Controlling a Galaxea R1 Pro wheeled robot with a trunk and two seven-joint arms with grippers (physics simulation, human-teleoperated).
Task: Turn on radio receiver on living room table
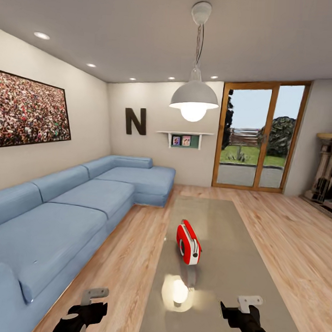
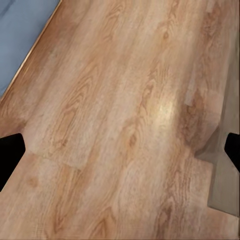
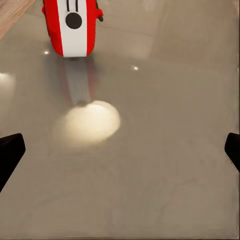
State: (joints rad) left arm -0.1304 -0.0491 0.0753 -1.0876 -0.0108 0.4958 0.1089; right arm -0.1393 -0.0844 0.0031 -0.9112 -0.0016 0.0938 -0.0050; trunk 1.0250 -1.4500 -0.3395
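Observation:
The red radio receiver stands upright in the middle of the long glossy grey table, its white-trimmed end toward me. My right gripper hovers open over the table's near end, short of the radio and slightly to its right. In the right wrist view the radio sits well ahead of the open gripper, above bare tabletop with a lamp reflection. My left gripper is open over the wood floor left of the table. In the left wrist view the open gripper hangs above planks, beside the table's edge.
A blue L-shaped sofa runs along the left wall to the far corner. A white pendant lamp hangs over the table. The black letter N, a small shelf, glass doors and a fireplace line the far side.

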